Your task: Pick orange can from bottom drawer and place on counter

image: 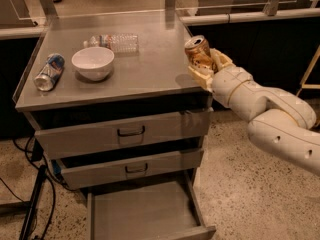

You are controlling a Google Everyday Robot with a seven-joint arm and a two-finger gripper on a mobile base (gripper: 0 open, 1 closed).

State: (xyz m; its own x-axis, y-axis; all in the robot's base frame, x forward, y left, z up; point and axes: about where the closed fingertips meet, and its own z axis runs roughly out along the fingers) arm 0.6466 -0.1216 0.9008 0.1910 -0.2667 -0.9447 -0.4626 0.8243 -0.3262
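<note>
Speckled stone flooring (240, 184) surrounds a grey steel drawer cabinet seen from above and in front. Its flat stainless-steel counter (145, 69) carries a round white bowl (93, 62) at the near left. A blue-and-silver drink can (49, 72) lies on its side further left, and a clear plastic bottle (114, 41) lies on its side at the far middle.

Below are two shut upper drawers (130, 131) with dark handles. The wide, shallow bottom drawer (140, 214) is pulled open, showing only its flat grey floor.

A cream-coloured robot arm (270, 114) reaches in from the right. Its two-finger gripper (205, 66) is closed around the small orange-brown drink can with a silver top (198, 51), one finger on the near side and one on the right.

The orange can is held at the counter's right rim, near the front corner, raised above the surface. Its long axis is tilted, with the silver top leaning left and away.

Open counter lies directly to the left of the can. Placing it probably calls for a short move left, righting it, then lowering it.
</note>
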